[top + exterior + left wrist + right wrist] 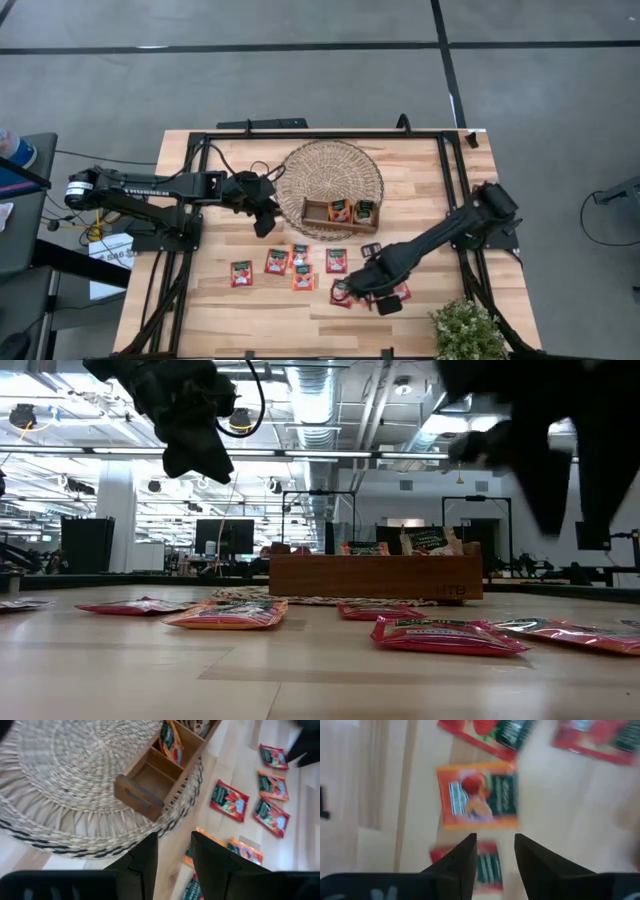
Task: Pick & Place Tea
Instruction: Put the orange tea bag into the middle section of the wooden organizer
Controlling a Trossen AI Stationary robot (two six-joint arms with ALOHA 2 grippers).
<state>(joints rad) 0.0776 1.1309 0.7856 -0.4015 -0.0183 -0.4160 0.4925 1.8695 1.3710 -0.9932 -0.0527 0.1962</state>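
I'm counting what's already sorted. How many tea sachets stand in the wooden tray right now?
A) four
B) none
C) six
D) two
D: the high view shows two sachets upright in the tray on the woven mat; its leftmost compartment is empty and the rest lie on the table.

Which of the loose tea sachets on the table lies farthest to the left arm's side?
The red sachet lying alone at the left end of the row. It has bare wood on its left, and every other loose sachet lies further toward the right arm.
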